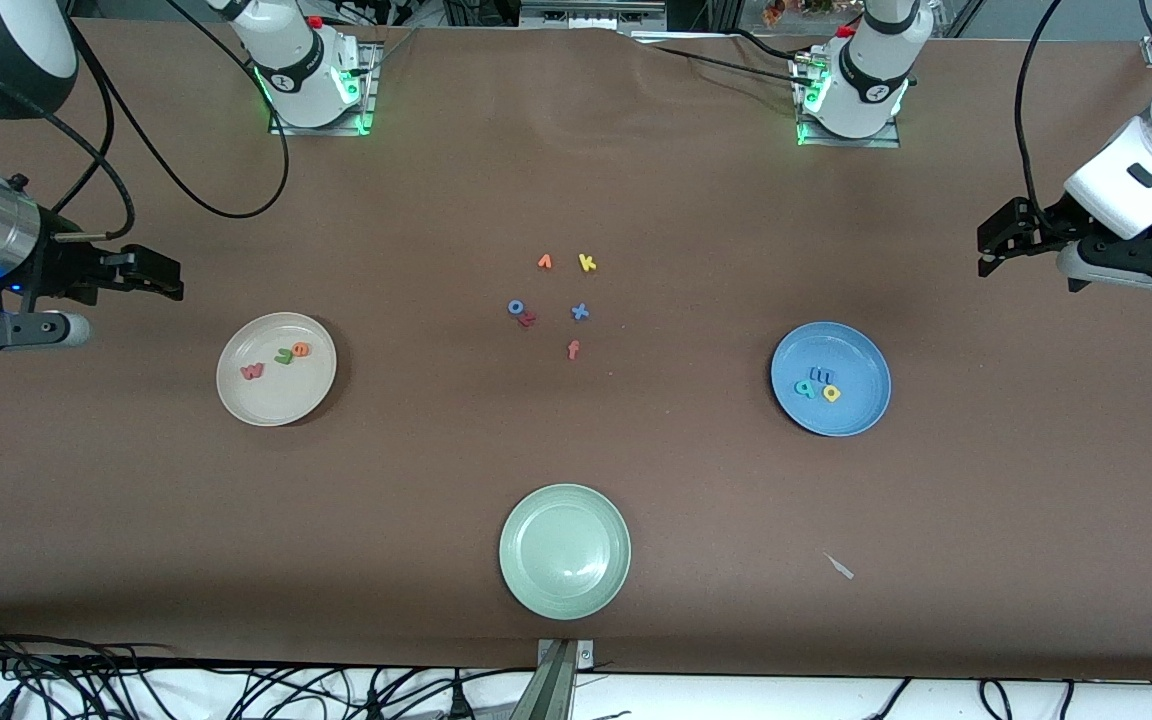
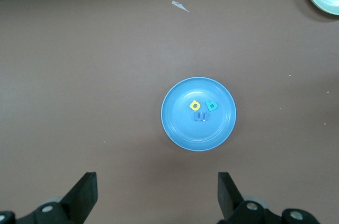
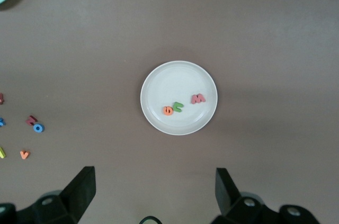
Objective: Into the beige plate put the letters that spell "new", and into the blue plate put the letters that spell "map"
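Front view: the beige plate (image 1: pixel 276 369) carries w (image 1: pixel 252 372), n (image 1: pixel 283 355) and e (image 1: pixel 301 349); the blue plate (image 1: pixel 831 379) carries m (image 1: pixel 822 375), a (image 1: pixel 831 393) and p (image 1: pixel 806 389).

Left wrist view: the left gripper (image 2: pixel 158 197) hangs wide open, empty.

Right wrist view: the right gripper (image 3: pixel 155 196) hangs wide open, empty.
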